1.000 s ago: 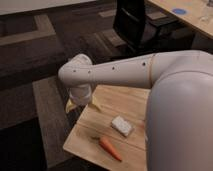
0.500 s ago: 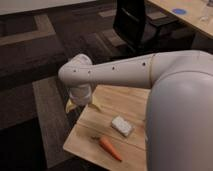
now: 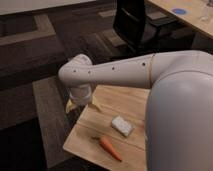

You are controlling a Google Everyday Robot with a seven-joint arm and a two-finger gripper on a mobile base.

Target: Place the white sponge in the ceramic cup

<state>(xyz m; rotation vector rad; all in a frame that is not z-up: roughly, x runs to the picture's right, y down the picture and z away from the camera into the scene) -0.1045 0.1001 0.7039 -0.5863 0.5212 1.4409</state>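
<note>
1. My gripper [image 3: 81, 103] hangs at the end of my arm [image 3: 112, 72], pointing down over the far left corner of the wooden table [image 3: 120, 101]. My bulky wrist housing covers most of it.
2. My jaws are released and spread wide, and they hold nothing.
3. A yellowish shape [image 3: 70, 106] peeks out on either side below my wrist. I cannot tell what it is.
4. The white sponge [image 3: 122, 126] lies flat on the table, near the middle of the visible top. It is well apart from my gripper, nearer the camera and to its right.
5. The sponge is a small off-white block, rectangular with rounded corners. It is soft-looking and turned at a slant to the table's planks, and nothing touches it.
6. An orange carrot [image 3: 109, 148] with a dark stem end lies near the sponge, closer to the table's front edge. It is longer than the sponge and apart from it.
7. My large white shoulder fills the right side of the view and hides that part of the table.
8. Behind the table, on dark patterned carpet [image 3: 30, 60], stands a black office chair [image 3: 137, 22]. It sits beside a pale desk [image 3: 192, 20] that carries a blue disc [image 3: 179, 11].
</note>
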